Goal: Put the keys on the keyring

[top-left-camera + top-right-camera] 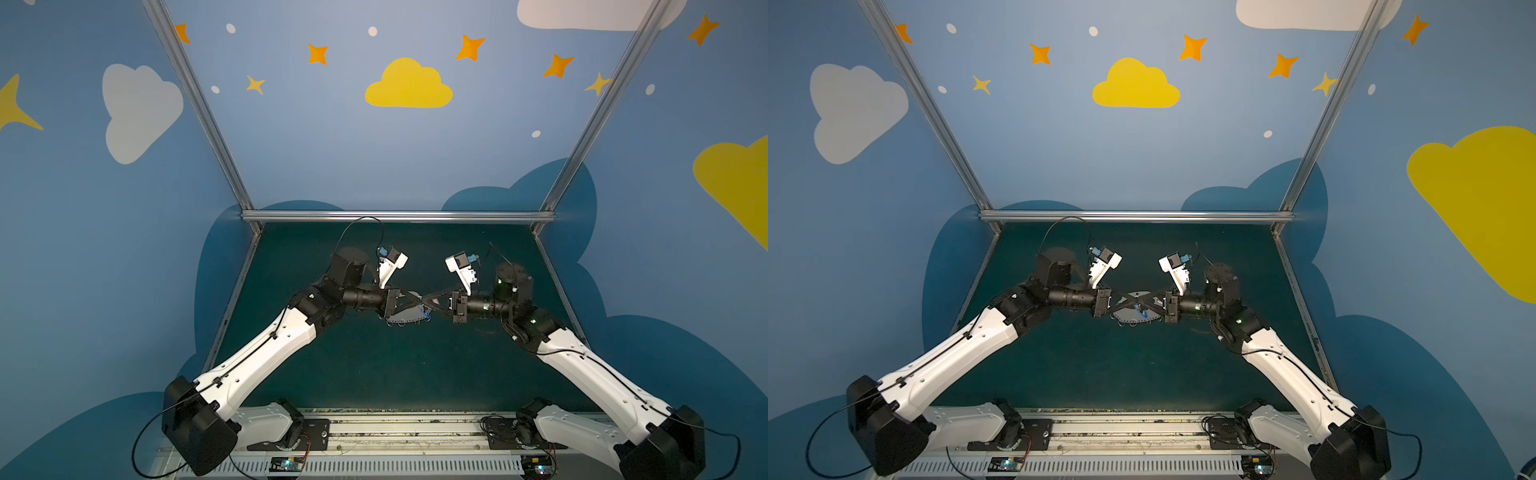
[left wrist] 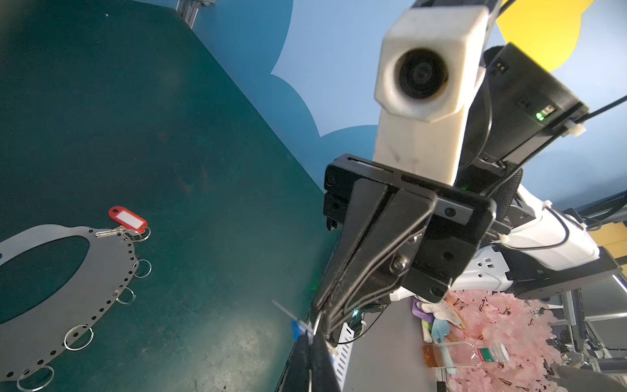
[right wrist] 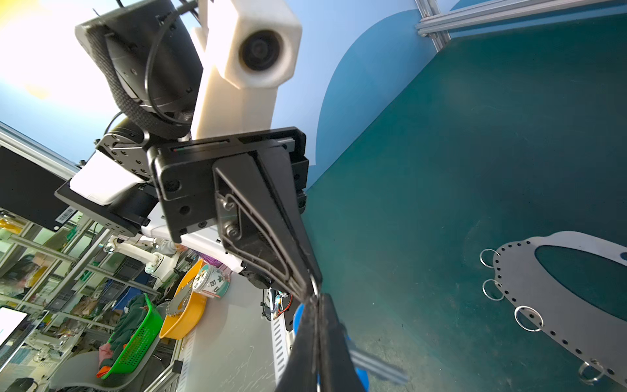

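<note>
The grey oval keyring (image 1: 405, 320) (image 1: 1129, 318) lies flat on the green mat, seen closer in the wrist views (image 2: 108, 264) (image 3: 556, 312). A red-tagged key (image 2: 127, 219) rests at its edge beside a wire ring. Above the plate my left gripper (image 1: 417, 298) (image 2: 314, 336) and right gripper (image 1: 426, 298) (image 3: 317, 298) meet tip to tip, both shut. Between the tips hangs the blue-tagged key (image 2: 298, 329) (image 3: 376, 368). The right fingers pinch it at the tag. The left tips close on its small split ring (image 3: 315, 288).
Several wire rings (image 2: 78, 336) (image 3: 528, 318) hang off the plate's rim. Aluminium rails (image 1: 398, 216) and blue walls bound the mat at the back and sides. Beyond the table stand a yellow bowl (image 3: 185, 319) and a green basket (image 3: 135, 342).
</note>
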Controlling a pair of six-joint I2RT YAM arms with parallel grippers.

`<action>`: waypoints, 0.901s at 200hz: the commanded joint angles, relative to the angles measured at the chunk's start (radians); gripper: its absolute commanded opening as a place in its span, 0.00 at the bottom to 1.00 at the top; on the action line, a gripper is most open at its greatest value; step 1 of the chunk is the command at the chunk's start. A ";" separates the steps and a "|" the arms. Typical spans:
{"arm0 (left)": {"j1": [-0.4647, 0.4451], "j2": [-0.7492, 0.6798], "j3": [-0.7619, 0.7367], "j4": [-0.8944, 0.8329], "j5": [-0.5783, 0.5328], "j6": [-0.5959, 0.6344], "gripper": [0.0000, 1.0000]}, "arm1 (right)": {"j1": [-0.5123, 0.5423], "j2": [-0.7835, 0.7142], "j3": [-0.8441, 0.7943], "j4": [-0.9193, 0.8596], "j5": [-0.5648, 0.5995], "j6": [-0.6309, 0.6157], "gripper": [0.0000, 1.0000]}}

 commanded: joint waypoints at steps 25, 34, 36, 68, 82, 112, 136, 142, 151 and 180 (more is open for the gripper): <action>0.031 -0.083 -0.084 0.127 -0.097 -0.113 0.42 | -0.006 -0.031 -0.076 0.195 0.061 0.082 0.00; 0.041 -0.100 -0.127 0.195 -0.098 -0.159 0.44 | -0.005 -0.037 -0.095 0.247 0.082 0.106 0.00; 0.043 -0.106 -0.135 0.207 -0.098 -0.169 0.44 | -0.005 -0.038 -0.098 0.258 0.086 0.112 0.00; 0.043 -0.145 -0.199 0.265 -0.119 -0.220 0.45 | -0.007 -0.028 -0.124 0.367 0.119 0.179 0.00; 0.043 -0.149 -0.211 0.272 -0.124 -0.222 0.44 | -0.006 -0.026 -0.131 0.401 0.115 0.199 0.00; 0.030 -0.113 -0.204 0.284 -0.112 -0.226 0.40 | 0.006 -0.026 -0.136 0.434 0.118 0.219 0.00; 0.002 -0.069 -0.194 0.329 -0.103 -0.239 0.40 | 0.017 -0.026 -0.136 0.440 0.128 0.217 0.00; -0.005 -0.056 -0.192 0.343 -0.097 -0.243 0.40 | 0.021 -0.025 -0.136 0.441 0.132 0.217 0.00; -0.016 -0.037 -0.185 0.364 -0.087 -0.250 0.40 | 0.026 -0.022 -0.136 0.443 0.138 0.217 0.00; -0.042 0.019 -0.173 0.423 -0.037 -0.262 0.39 | 0.030 -0.017 -0.145 0.435 0.161 0.209 0.00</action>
